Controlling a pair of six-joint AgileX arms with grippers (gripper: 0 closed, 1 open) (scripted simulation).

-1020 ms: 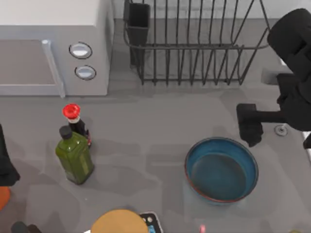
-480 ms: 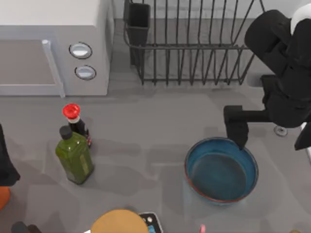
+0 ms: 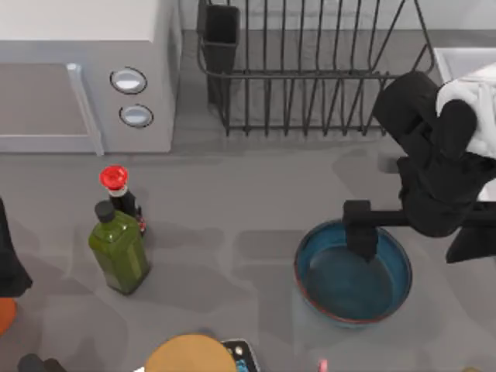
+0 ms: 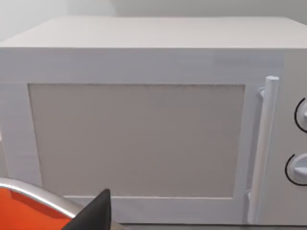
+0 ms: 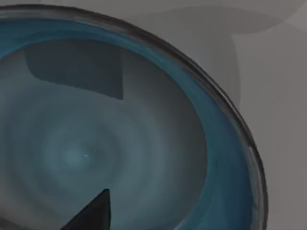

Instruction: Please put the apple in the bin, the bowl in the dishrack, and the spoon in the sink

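Grey table (image 3: 232, 201), right gripper (image 3: 360, 232) over blue bowl (image 3: 341, 298) far rim

Glaze, wire, glass and matt grey surfaces

The bowl (image 3: 353, 271) has a smooth, glossy blue glaze with a thin reddish-brown rim, its inside softly sheened in the right wrist view (image 5: 81, 153). The dishrack (image 3: 310, 77) is thin black wire, matt. The microwave (image 3: 85, 74) looks like smooth pale plastic or painted metal (its handle (image 4: 266, 143) a plain satin bar). The green bottle (image 3: 120, 249) looks like shiny glass. The table (image 3: 232, 201) is flat matt grey. The right gripper (image 3: 360, 232) is dull black.
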